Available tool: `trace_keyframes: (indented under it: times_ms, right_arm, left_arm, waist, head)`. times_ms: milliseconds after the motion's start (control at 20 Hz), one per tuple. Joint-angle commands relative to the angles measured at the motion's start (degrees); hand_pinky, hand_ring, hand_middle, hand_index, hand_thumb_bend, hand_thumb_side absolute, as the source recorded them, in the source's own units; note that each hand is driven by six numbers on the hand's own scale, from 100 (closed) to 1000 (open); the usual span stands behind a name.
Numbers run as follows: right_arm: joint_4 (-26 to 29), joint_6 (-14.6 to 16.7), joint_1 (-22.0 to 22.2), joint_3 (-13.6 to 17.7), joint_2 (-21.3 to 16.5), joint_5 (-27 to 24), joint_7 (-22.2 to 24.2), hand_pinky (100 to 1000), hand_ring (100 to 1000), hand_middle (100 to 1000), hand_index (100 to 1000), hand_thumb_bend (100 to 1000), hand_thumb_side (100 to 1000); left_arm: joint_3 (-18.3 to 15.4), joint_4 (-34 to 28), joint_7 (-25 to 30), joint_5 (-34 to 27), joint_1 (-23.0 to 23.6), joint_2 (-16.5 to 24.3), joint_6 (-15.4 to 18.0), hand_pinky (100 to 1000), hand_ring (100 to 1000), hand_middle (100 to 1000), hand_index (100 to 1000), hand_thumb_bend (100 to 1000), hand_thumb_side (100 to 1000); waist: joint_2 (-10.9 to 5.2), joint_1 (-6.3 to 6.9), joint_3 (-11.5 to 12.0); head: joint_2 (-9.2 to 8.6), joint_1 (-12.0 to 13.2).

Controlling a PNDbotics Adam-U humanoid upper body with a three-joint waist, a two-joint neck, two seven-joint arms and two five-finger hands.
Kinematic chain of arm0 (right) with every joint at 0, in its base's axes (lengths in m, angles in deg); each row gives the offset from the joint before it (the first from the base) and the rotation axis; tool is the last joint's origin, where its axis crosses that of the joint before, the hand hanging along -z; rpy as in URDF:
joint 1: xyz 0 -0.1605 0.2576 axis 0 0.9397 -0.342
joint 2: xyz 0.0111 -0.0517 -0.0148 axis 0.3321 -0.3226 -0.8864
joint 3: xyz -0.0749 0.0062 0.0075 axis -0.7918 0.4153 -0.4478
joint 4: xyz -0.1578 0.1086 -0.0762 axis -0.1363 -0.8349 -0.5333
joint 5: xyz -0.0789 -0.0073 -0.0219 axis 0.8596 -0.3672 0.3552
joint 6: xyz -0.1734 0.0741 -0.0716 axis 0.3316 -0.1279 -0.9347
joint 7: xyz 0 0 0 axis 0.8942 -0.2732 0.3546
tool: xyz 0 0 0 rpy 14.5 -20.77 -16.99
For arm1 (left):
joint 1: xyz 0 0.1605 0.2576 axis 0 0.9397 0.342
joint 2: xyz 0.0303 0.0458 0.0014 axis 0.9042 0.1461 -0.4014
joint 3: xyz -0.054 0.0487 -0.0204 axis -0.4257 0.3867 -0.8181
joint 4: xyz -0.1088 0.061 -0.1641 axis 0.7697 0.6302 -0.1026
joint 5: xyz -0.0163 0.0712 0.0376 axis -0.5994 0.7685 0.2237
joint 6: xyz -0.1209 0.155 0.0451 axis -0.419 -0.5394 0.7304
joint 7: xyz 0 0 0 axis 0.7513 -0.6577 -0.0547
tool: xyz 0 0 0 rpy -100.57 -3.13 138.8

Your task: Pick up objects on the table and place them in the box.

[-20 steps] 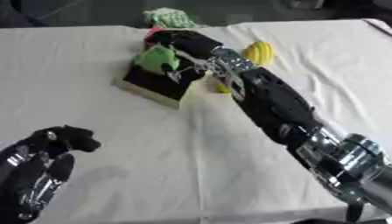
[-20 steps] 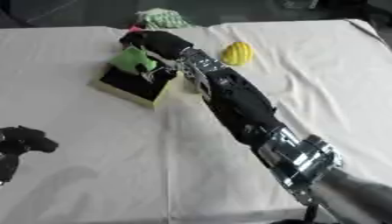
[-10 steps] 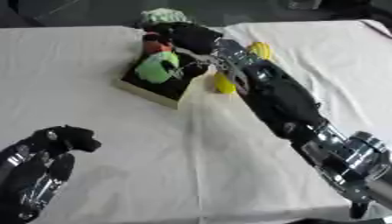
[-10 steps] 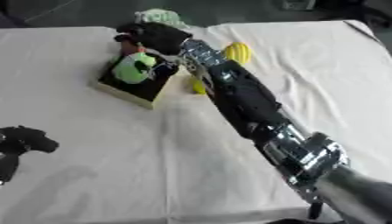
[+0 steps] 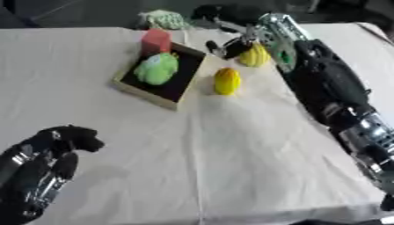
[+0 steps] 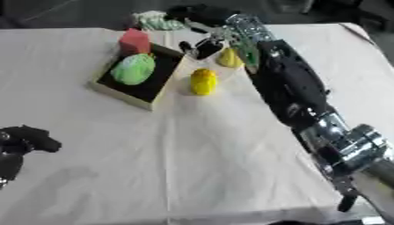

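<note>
Now that our right hand (image 5: 231, 17) has let the green toy (image 5: 157, 68) drop into the box (image 5: 146, 91) and pulled back open and empty, we've two yellow pieces (image 5: 226, 81) left beside it, left hand (image 5: 46, 154) idling curled.

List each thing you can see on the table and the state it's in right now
box: open-topped, holding two things.
green object: inside the box.
red block: at the box's far corner.
yellow objects: on the cloth, outside.
green-white object: far edge, outside.
right hand: near the far edge.
left hand: idle, curled, empty.
</note>
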Motion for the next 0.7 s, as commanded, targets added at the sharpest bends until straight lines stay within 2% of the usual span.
trace_keyframes:
  times_ms: [50,150,200,400,650,700]
  right_arm:
    - [-2.9,-4.4,-0.5,2.0,-2.7,0.1,-1.0,830,932,969,1000,100,219]
    - [-4.9,-6.1,-0.1,2.4,-2.8,0.5,-1.6,826,930,965,1000,100,252]
    - [-6.0,-6.6,0.0,2.6,-2.8,0.6,-1.7,824,929,963,1000,100,300]
    - [-9.9,-7.6,0.4,2.9,-2.6,1.5,-1.7,826,933,964,1000,100,370]
    - [-12.4,-9.1,0.6,3.0,-2.2,5.5,-3.0,840,946,980,1000,100,293]
    - [-12.7,-9.6,0.7,3.0,-2.1,6.7,-3.4,841,946,979,1000,100,308]
  left_arm:
    - [-0.6,-1.2,-0.4,0.3,-0.3,0.8,0.1,754,733,634,808,100,614]
    - [-0.6,-1.2,-0.4,0.3,-0.3,0.8,0.1,754,733,634,808,100,615]
    - [-0.6,-1.2,-0.4,0.3,-0.3,0.8,0.1,754,733,634,808,100,616]
    - [-0.7,-1.2,-0.5,0.4,-0.2,0.8,0.2,754,733,634,808,100,620]
    - [-0.6,-1.2,-0.5,0.5,-0.2,0.7,0.2,754,733,634,808,100,627]
    - [-0.6,-1.2,-0.5,0.5,-0.2,0.7,0.2,753,733,634,808,100,629]
  waist:
    - [-1.04,0.14,-0.1]
    - [-0.99,0.20,-0.1]
    - [-0.97,0.23,-0.1]
    - [-0.89,0.35,-0.2]
    - [-0.75,0.49,-0.2]
    - [-0.71,0.52,-0.2]
  head:
    - [0.27,0.2]
    - [0.26,0.2]
    - [0.23,0.2]
    - [0.01,0.2]
    - [-0.31,0.1]
    - [-0.35,0.0]
